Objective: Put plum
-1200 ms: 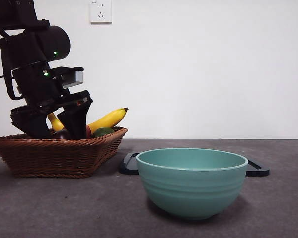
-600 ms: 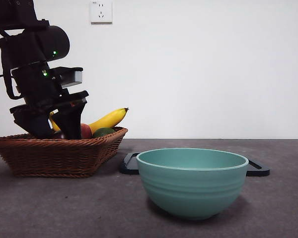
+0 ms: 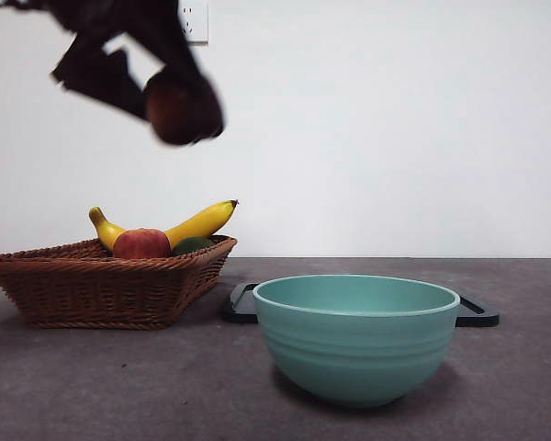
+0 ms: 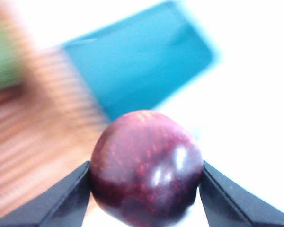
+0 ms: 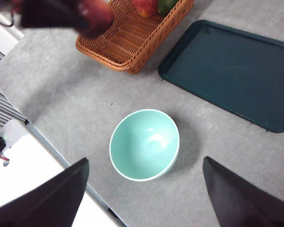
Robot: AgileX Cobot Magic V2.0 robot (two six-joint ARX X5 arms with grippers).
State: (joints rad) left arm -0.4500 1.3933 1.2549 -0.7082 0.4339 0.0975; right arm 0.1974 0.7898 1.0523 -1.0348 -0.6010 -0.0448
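The plum (image 3: 181, 108), dark maroon and glossy, hangs high in the air above the right end of the wicker basket (image 3: 101, 285). My left gripper (image 3: 170, 96) is shut on it and shows blurred. In the left wrist view the plum (image 4: 146, 165) sits squeezed between the two black jaws of the left gripper (image 4: 146, 177). The right wrist view looks down from high up. It shows the plum (image 5: 95, 14) in the other arm's jaws beside the basket (image 5: 128, 42). My right gripper (image 5: 144, 161) stands open and holds nothing.
A teal bowl (image 3: 356, 335) stands in front at the middle, also seen from above (image 5: 144, 144). A dark tray (image 3: 477, 314) (image 5: 232, 71) lies flat behind it. The basket holds a banana (image 3: 197, 222), a red fruit (image 3: 140, 243) and a green fruit (image 3: 191, 244).
The left gripper closed on the plum down in the basket, then rose fast up and to the right with it. The red fruit in the basket now shows uncovered.
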